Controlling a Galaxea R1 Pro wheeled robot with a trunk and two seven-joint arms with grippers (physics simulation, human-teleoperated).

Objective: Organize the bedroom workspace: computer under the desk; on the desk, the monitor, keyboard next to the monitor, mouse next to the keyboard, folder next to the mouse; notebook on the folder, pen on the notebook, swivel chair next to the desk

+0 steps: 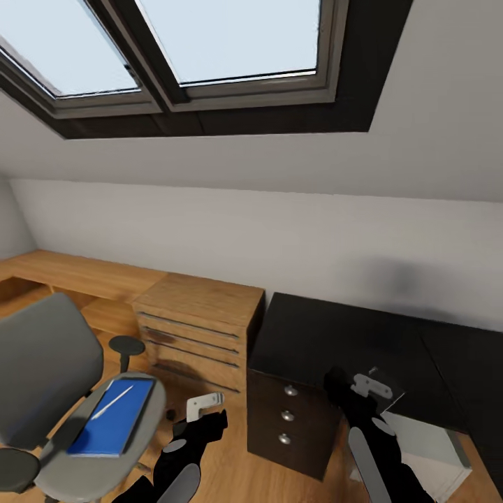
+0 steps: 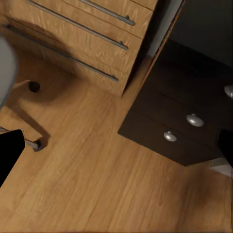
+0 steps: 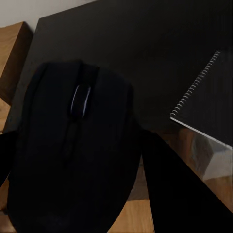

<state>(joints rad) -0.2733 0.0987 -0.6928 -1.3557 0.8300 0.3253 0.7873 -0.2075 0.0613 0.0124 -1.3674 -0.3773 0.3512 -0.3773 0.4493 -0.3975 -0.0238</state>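
Right gripper (image 3: 141, 145) is clamped on the mouse (image 3: 73, 150), glossy black and rounded, held over the near edge of the desk (image 1: 328, 335). A spiral-bound notebook (image 3: 206, 102) is cut off at the frame edge. Can't tell the left gripper's (image 1: 202, 405) jaw state. Flat blue folder (image 1: 115, 416) lies on the swivel chair (image 1: 42, 363), with a thin pen (image 1: 112, 403) on top.

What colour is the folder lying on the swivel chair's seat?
Bright blue; the folder shows best in the head view.
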